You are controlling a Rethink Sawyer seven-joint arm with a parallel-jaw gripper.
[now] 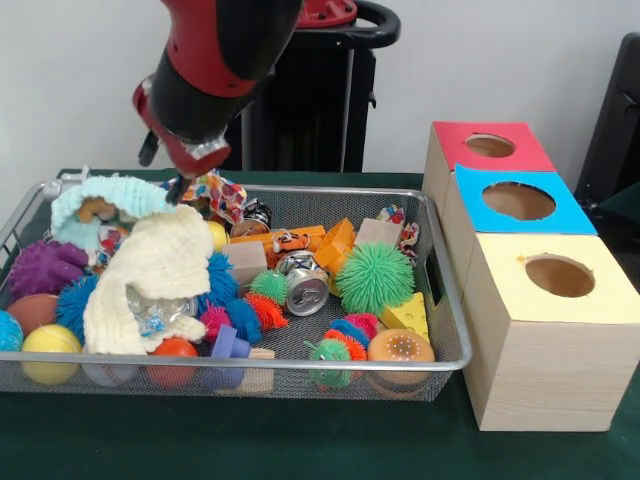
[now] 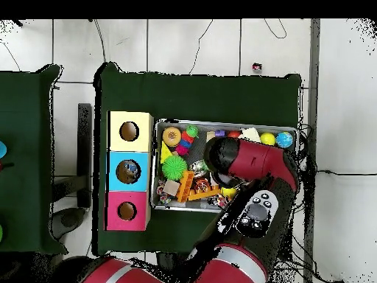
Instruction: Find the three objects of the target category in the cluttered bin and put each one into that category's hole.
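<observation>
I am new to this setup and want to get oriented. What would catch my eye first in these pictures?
First the red and black arm, reaching down from above over the back left part of the wire basket, its claw by the cloths there. The basket is packed with colourful toys, with a big green spiky ball toward the right end. Beside it stand three wooden boxes with red, blue and yellow tops, each with a round hole.
</observation>
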